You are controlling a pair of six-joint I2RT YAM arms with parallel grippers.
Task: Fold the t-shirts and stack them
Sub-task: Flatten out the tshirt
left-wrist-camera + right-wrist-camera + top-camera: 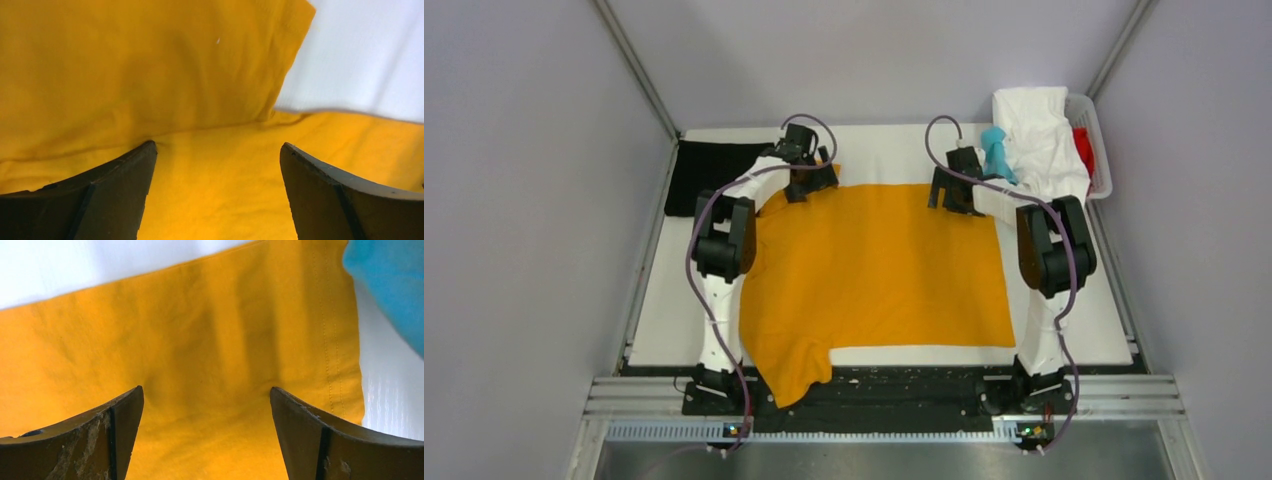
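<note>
The mustard-orange t-shirt (874, 270) lies spread flat on the white table, one sleeve hanging over the near edge. My left gripper (812, 180) is open at the shirt's far left corner, tips pressing the orange cloth (215, 175). My right gripper (954, 195) is open at the far right corner, tips on the orange cloth (205, 405) near its stitched hem. A black t-shirt (709, 170) lies folded at the far left. White (1039, 135), teal (996, 152) and red (1084, 150) shirts sit in the basket; the teal one also shows in the right wrist view (390, 285).
A white basket (1104, 160) stands at the far right corner. Grey walls and metal rails enclose the table. Bare white table (874, 155) shows beyond the orange shirt and along both sides.
</note>
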